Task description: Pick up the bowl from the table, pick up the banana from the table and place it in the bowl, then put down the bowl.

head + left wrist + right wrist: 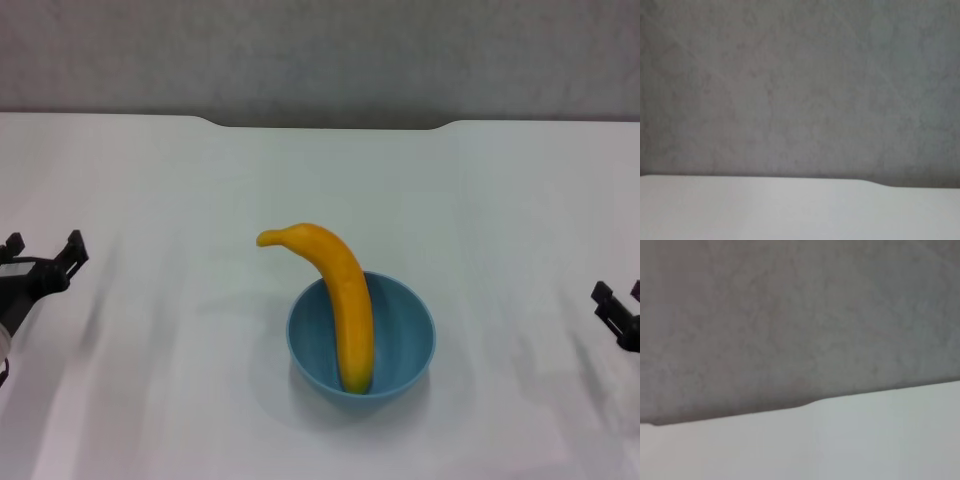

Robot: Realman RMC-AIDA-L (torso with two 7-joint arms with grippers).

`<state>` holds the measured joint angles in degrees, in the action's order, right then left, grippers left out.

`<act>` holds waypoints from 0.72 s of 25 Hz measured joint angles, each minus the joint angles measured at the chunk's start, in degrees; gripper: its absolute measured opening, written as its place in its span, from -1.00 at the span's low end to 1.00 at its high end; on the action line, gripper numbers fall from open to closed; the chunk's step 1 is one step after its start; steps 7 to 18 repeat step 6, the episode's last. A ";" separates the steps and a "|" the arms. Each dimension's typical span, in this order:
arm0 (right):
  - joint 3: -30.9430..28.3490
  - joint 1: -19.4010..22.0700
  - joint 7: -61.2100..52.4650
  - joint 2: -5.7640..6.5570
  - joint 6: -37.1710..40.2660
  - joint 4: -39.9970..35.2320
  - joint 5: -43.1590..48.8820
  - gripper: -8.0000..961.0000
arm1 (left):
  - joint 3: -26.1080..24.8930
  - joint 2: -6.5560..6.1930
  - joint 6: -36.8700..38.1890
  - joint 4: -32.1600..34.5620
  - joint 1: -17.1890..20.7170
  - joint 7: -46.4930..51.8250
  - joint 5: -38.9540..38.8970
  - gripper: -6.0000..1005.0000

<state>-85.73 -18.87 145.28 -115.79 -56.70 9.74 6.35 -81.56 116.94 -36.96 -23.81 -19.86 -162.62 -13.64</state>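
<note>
While banana [343, 300] rests in bowl [403, 340] | left end effector [42, 254] spread, empty | right end effector [618, 302] spread, empty

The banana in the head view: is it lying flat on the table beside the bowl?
No. The banana stands with one end inside the bowl, leaning on its far rim, its stem end jutting out above the table.

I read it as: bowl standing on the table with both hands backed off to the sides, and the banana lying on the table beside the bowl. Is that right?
Not quite. In the head view the banana is in the bowl, one end down inside it and the stem end sticking out over the far rim. The rest holds: the bowl stands on the table, with the left hand and right hand off to the sides.
</note>
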 joint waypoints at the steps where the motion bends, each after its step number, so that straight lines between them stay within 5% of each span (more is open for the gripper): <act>1: 0.06 0.05 1.07 0.01 0.00 -0.07 -0.07 0.30 | -0.10 0.00 0.01 0.02 0.15 0.00 -0.01 0.64; 3: -0.12 0.35 2.62 -0.01 0.00 -0.12 -0.35 0.17 | -0.46 -0.01 0.20 0.05 0.39 0.05 -0.31 0.63; 18: -0.04 0.73 3.93 -0.05 0.00 -0.18 -1.89 0.17 | -0.79 -0.03 0.32 0.07 0.60 0.40 -0.88 0.62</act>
